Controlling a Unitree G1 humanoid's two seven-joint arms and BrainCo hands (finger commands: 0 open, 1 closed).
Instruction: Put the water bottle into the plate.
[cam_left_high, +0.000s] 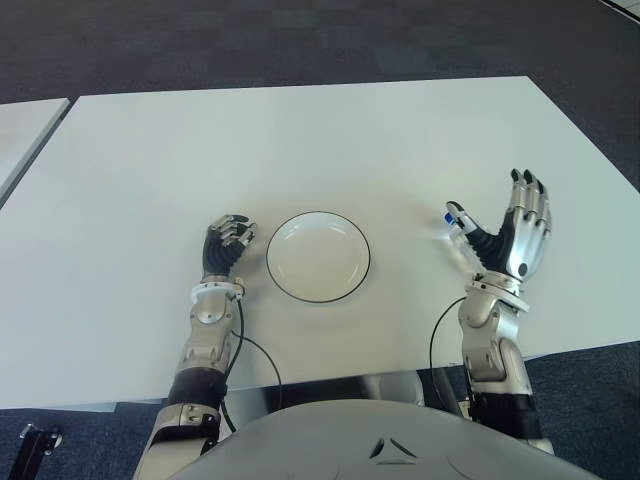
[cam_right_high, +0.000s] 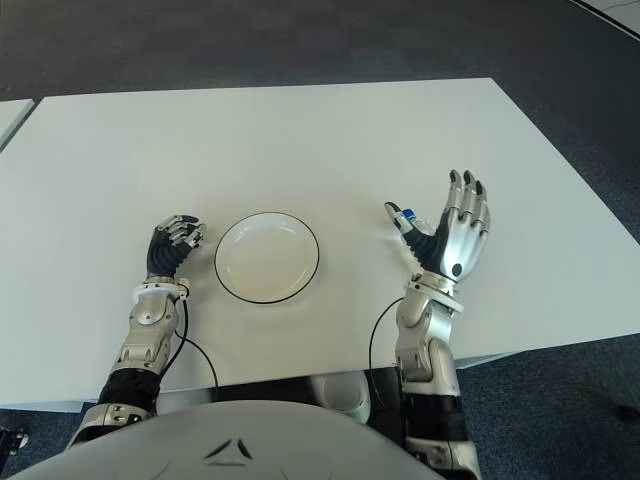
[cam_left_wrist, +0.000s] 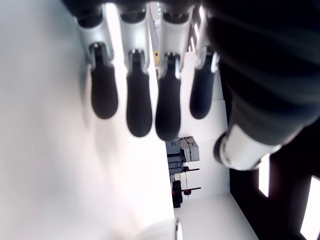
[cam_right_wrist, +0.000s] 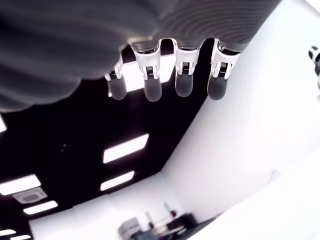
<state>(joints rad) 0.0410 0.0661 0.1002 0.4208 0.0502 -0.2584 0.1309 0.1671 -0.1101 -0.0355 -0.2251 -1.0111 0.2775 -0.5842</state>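
While the left hand (cam_left_high: 228, 240) shows curled just left of the plate (cam_left_high: 318, 256), the right hand (cam_left_high: 512, 232) stands spread, empty, near the table's (cam_left_high: 300, 140) right edge. Water bottle (cam_left_high: 455, 216) mostly hidden behind its thumb, right of plate; axis unreadable.

Both eye views look down and forward from the head onto the white surface (cam_left_high: 300, 140), sharing the plate (cam_left_high: 318, 256) with the left hand (cam_left_high: 226, 243) at its 9 o'clock and the right hand (cam_left_high: 505, 232) at 3 o'clock. Each wrist view sits very close behind its own fingers (cam_left_wrist: 138, 107), the right one (cam_right_wrist: 183, 82) facing up toward ceiling lights.
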